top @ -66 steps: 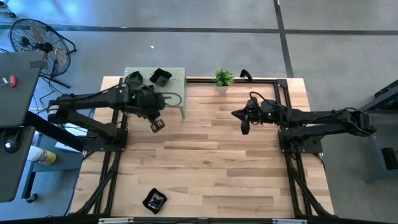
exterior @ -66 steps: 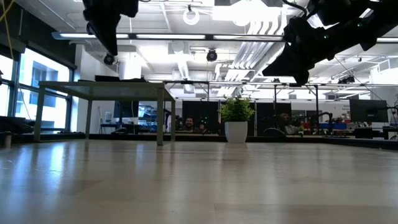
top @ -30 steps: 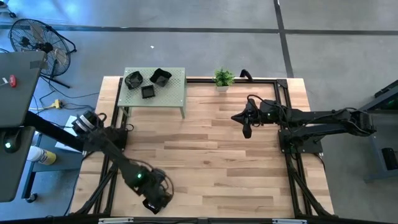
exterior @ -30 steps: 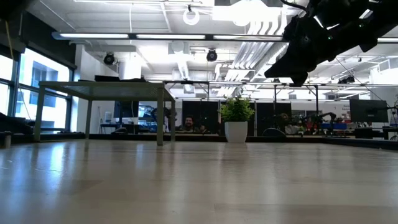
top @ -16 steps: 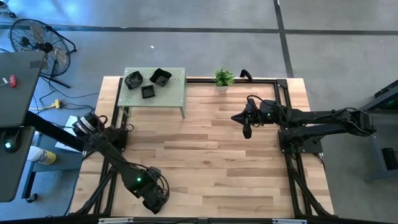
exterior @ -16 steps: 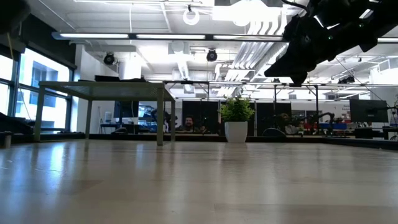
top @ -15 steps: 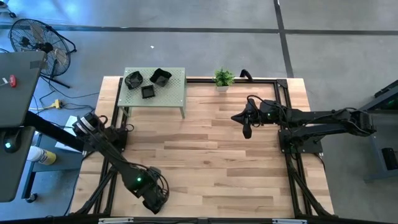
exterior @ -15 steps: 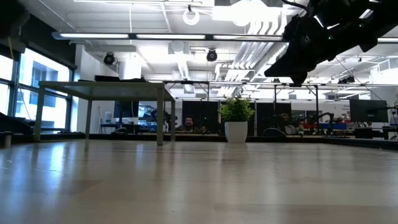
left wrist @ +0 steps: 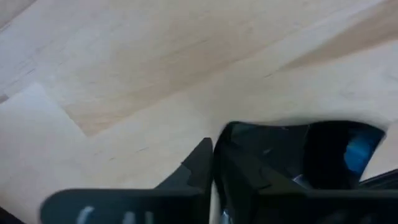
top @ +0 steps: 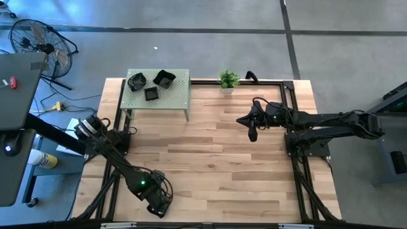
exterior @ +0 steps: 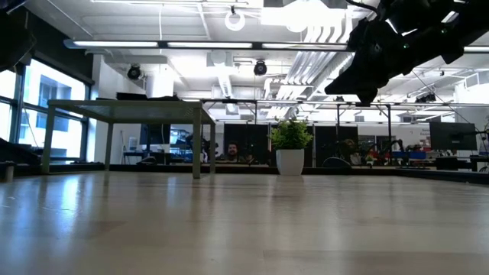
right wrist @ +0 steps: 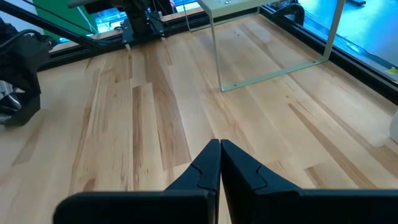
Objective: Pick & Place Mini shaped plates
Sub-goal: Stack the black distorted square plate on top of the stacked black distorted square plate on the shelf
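One mini shaped plate (left wrist: 298,155), glossy black, lies near the wooden table's near-left corner. My left gripper (top: 159,205) (left wrist: 212,163) points down on it and hides it in the high view. Three more black plates (top: 136,81) (top: 164,79) (top: 151,93) rest on the small green stand (top: 178,95) at the far left. My right gripper (top: 250,132) (right wrist: 219,152) hangs shut and empty above the table's right half, also seen high up in the low view (exterior: 359,92). My left gripper is shut on the plate's rim (left wrist: 225,132) at one side. One finger (left wrist: 198,167) stands outside the dish and the other (left wrist: 245,177) inside it. The fingers come from above, pointing down. The plate sits on the wooden table top.
A small green potted plant (top: 229,79) (exterior: 290,145) stands at the table's far edge. The green stand's legs (exterior: 197,145) rise from the far left. Black frame rails (top: 289,95) border the table. Bare wood lies between the two arms.
My left gripper has sunk a little onto the plate near the near-left corner; its arm now shows only at the low view's upper left edge. The plate has stayed where it was.
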